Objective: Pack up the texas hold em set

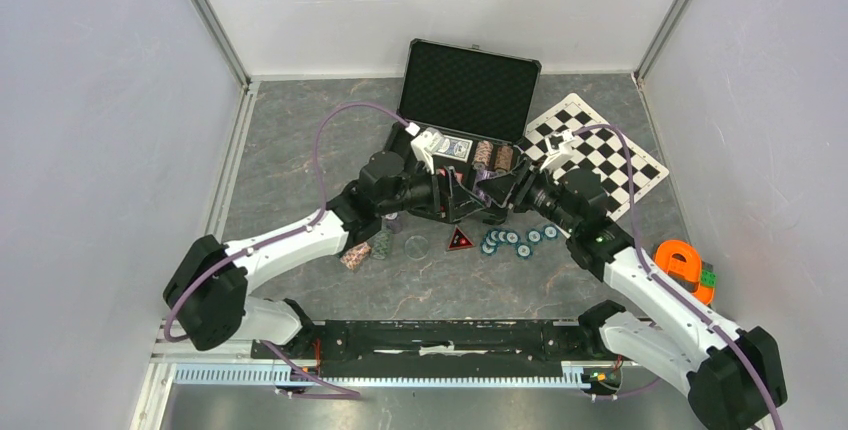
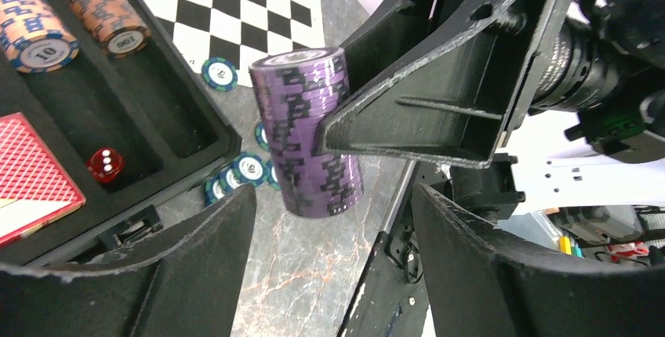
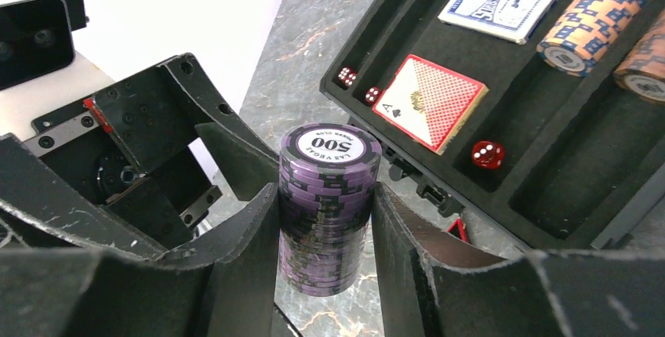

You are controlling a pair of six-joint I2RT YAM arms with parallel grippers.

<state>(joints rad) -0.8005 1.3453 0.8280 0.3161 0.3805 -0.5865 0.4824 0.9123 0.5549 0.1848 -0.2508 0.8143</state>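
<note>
What worries me is the purple chip stack [image 3: 329, 211]: it is a column of chips held together by clear wrap, and from the left wrist camera the lower chips look slightly out of line with the upper ones. To go into the case [image 3: 565, 164] it probably has to be tipped onto its side into the bare trough beside the orange chips [image 3: 596, 16]. Any tilt or bump against the case's front wall could shift the wrapped stack in the grip. The other arm adds to the risk, as it sits close enough that a careless move could knock the stack. The right gripper [image 3: 325, 204] is closed on the stack about halfway up, one finger pressed to each side, with the "500" face up. The stack is upright just outside the case's front wall, on the side where the dice [image 3: 487, 154] and red deck [image 3: 430, 100] lie. I can't tell whether its base is clear of the tabletop. The left gripper [image 2: 333, 211] is spread wide and holds nothing, its fingers flanking the stack without touching it. Loose teal chips [image 2: 235, 172] lie on the table just outside the case.
</note>
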